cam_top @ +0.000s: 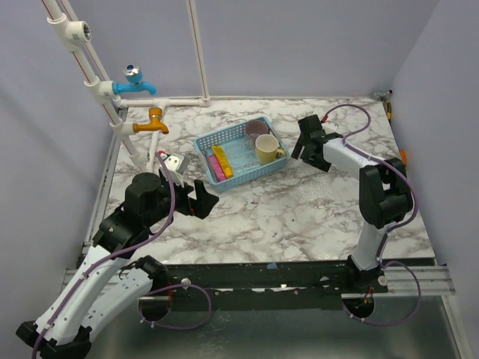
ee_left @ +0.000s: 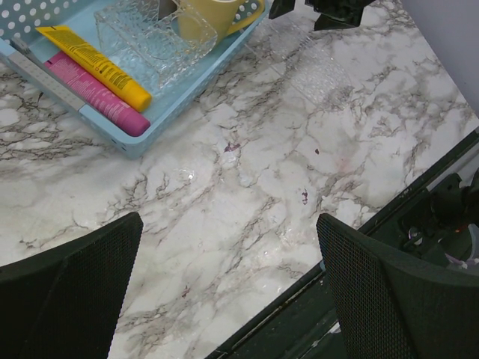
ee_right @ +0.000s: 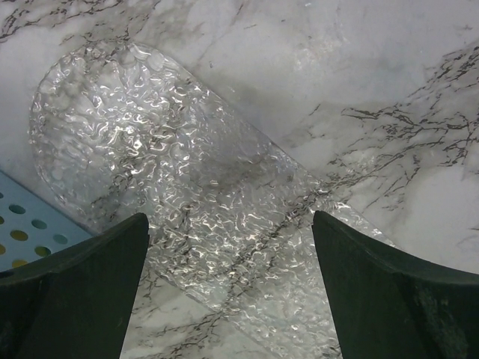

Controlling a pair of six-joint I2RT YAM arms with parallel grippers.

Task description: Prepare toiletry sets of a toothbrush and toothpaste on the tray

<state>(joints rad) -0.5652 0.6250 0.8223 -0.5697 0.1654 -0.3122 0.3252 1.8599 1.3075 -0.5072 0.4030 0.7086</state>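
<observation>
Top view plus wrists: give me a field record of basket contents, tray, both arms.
basket: blue, on marble table
in basket: yellow tube and pink tube side by side; cream mug; mauve cup
clear tray: on table beside basket, below right gripper
left gripper: fingers open, over bare table
right gripper: fingers open, nothing held
sets on tray: none yet

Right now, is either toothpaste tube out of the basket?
No, the yellow tube and the pink tube both lie side by side inside the blue basket.
</observation>
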